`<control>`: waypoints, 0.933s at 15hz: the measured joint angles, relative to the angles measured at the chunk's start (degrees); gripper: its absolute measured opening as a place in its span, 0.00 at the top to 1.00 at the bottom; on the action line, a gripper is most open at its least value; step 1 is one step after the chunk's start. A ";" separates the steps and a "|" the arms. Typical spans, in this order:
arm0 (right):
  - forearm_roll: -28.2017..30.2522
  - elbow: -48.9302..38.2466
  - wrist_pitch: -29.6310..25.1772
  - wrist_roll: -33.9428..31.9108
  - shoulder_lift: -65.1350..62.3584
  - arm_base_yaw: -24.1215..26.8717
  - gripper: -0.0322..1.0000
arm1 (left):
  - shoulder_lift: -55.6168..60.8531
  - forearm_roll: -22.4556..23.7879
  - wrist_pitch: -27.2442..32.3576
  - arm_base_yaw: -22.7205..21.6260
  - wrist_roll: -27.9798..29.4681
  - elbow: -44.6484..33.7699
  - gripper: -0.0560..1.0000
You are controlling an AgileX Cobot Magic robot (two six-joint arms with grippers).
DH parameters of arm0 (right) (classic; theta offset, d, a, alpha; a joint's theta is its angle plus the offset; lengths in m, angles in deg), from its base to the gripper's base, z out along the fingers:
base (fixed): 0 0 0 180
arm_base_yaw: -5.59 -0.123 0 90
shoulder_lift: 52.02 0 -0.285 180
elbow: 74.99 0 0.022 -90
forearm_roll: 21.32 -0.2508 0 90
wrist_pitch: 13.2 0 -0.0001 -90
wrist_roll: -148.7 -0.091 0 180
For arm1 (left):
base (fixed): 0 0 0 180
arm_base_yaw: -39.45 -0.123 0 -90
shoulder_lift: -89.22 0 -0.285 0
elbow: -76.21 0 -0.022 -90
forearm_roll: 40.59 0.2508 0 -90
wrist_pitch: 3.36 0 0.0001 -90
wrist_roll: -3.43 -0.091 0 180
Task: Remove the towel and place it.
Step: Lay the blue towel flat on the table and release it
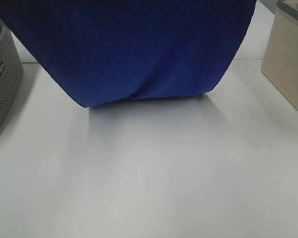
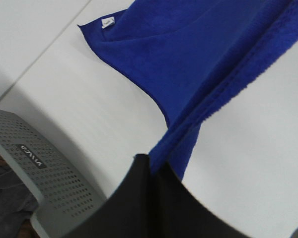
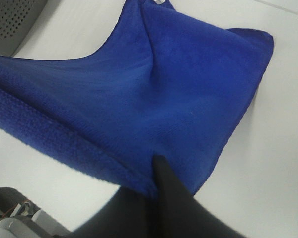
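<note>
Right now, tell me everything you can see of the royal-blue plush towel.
The royal-blue plush microfibre towel is a large cloth with a thick hemmed edge and a small white tag at one corner. The left gripper and right gripper each pinch that edge, holding it up so it sags; its other end lies on the white table.

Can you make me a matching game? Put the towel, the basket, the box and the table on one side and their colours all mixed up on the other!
Things:
1. towel
2. basket
3. box
4. table

Colours:
A. grey with little holes
B. white
C. deep blue
D. beige

Pairs: 1-C, 2-A, 3-D, 4-B
</note>
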 joint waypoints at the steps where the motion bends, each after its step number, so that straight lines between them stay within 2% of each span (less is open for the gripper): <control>1: -0.46 -3.09 0.06 -0.92 -2.58 0.00 0.95 | 2.35 -1.32 -0.11 0.06 0.00 -2.18 0.95; 2: -1.43 -9.11 0.06 -2.41 -8.02 0.00 0.95 | 6.65 -3.95 -0.34 0.06 -0.06 -6.02 0.95; 4: -2.69 -14.55 0.11 -3.78 -13.18 0.00 0.95 | 10.08 -6.30 -0.40 0.06 -0.17 -9.51 0.95; 5: -2.69 -14.55 0.11 -3.78 -13.18 0.00 0.95 | 10.08 -6.30 -0.40 0.06 -0.17 -9.51 0.95; 9: -5.90 -23.32 0.17 -5.56 -21.03 0.00 0.95 | 16.33 -10.83 -0.40 0.06 -0.17 -18.16 0.95; 13: -6.25 -31.57 0.17 -5.67 -25.32 0.00 0.95 | 18.85 -16.33 -0.57 0.06 -0.06 -27.22 0.95; 14: -6.25 -35.01 0.17 -5.67 -26.24 0.00 0.95 | 18.91 -18.91 -0.63 0.06 0.63 -31.46 0.95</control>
